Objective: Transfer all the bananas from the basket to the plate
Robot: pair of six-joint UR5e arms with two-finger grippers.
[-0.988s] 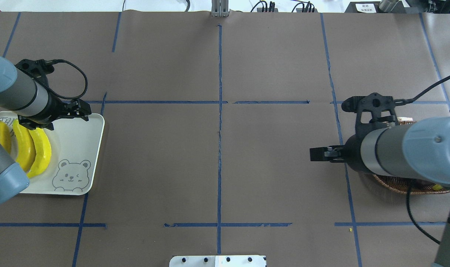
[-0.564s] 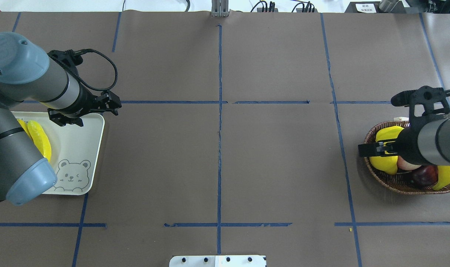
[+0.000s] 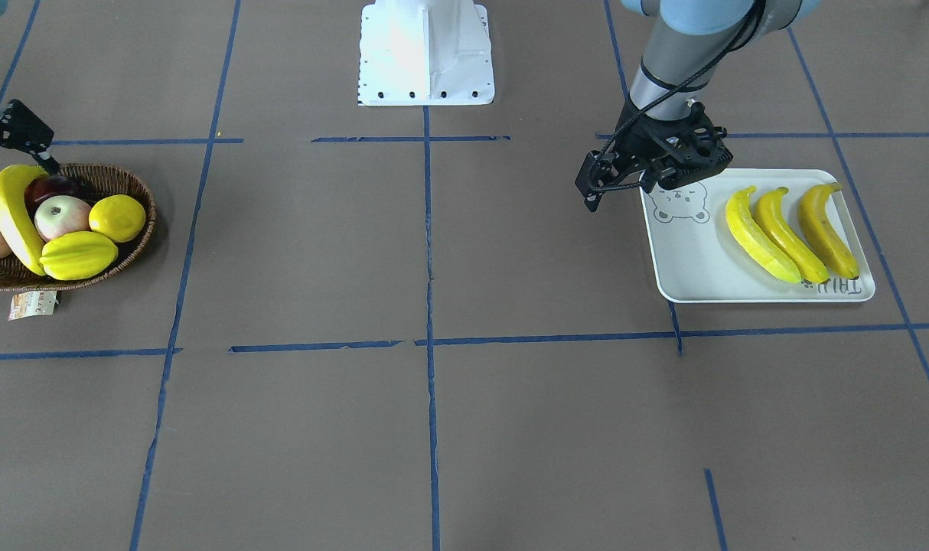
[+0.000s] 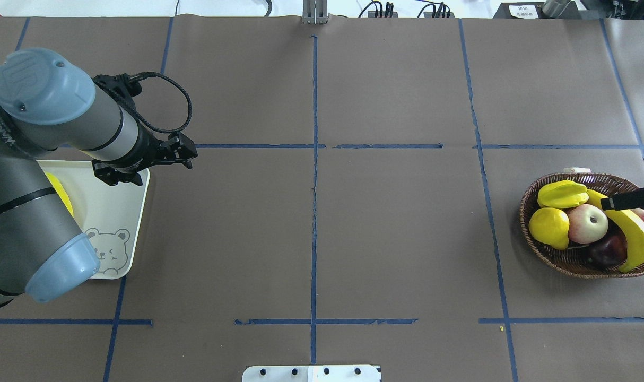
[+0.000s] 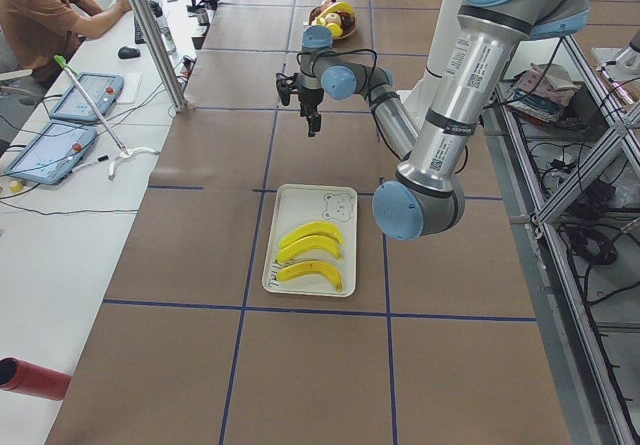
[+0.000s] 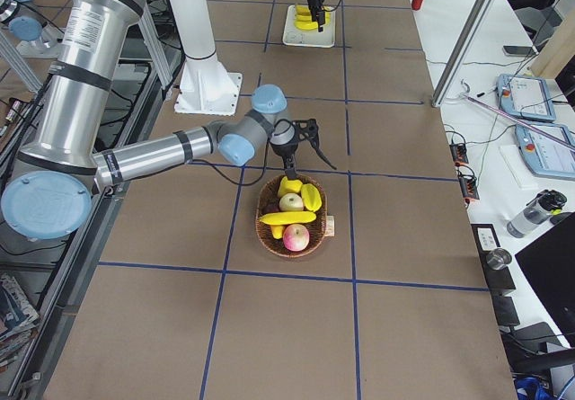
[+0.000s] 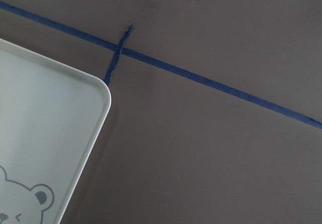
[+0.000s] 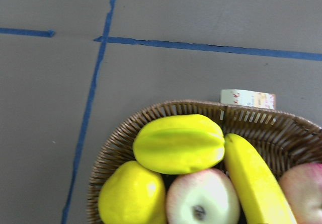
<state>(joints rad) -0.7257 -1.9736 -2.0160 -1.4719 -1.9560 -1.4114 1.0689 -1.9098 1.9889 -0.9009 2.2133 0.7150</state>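
The left gripper point(image 4: 188, 154) and the cut-off right gripper point(image 4: 608, 202) both show, their fingers wide open.

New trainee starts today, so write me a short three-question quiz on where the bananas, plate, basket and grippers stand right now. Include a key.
1. How many bananas lie on the plate?
2. True or false: the basket holds no banana.
3. Fill in: the gripper seen over the basket is the robot's ___ one.

Key
1. Three, side by side.
2. False: one banana lies in it.
3. Right: the right gripper is above the basket's edge.
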